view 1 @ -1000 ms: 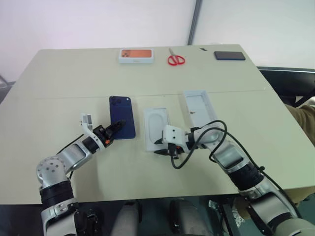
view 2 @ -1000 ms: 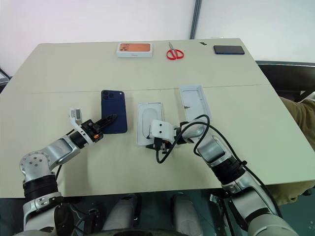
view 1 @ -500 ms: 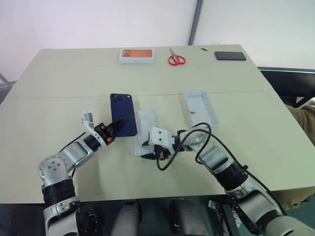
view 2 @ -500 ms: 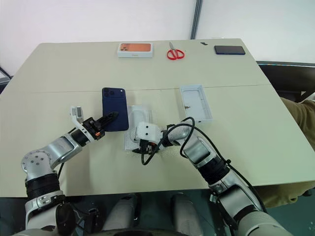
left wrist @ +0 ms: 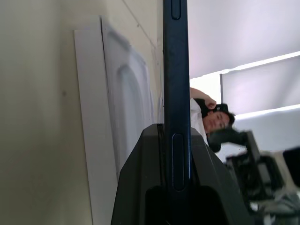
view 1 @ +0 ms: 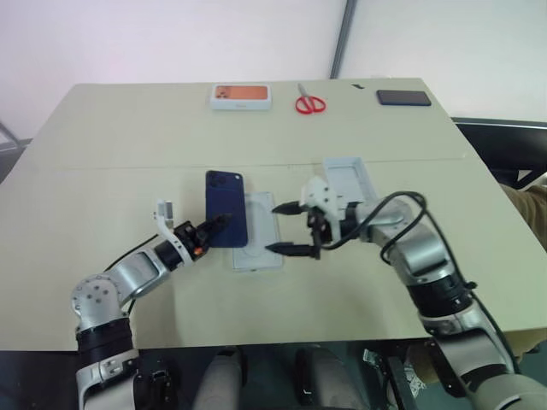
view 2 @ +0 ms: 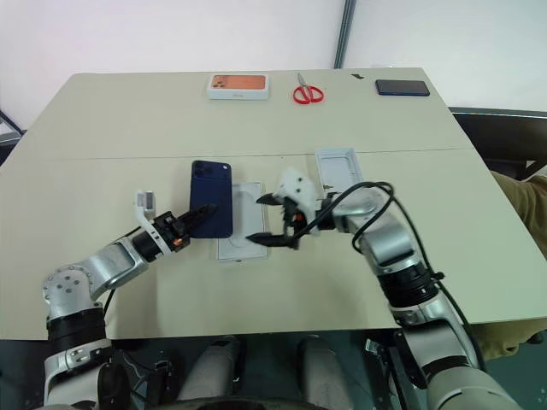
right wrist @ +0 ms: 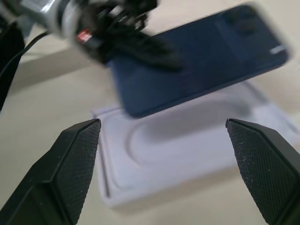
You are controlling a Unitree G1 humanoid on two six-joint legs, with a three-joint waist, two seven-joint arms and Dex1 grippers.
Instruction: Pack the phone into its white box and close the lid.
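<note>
So the left gripper [view 1: 212, 226] is pinching the phone [view 1: 226, 219] by its left long edge, fingers clamped on both faces, and the phone sticks straight out past the fingertips, back side up with the camera cluster at the far end. It's lifted clear of the table [view 1: 128, 145].

Right under and just to the right of the phone sits the flat white insert [view 1: 259, 243] with the embossed oval, lying on the table. The right gripper [view 1: 292, 228] hangs over that insert's right edge with its fingers spread wide, holding nothing, fingertips pointing toward the phone.

A white tray [view 1: 346, 178] lies open side up just behind the right gripper's wrist.

Way off past both grippers, on the table's far edge: the orange-topped box [view 1: 241, 96], red scissors [view 1: 309, 103] and a black phone [view 1: 403, 97].
</note>
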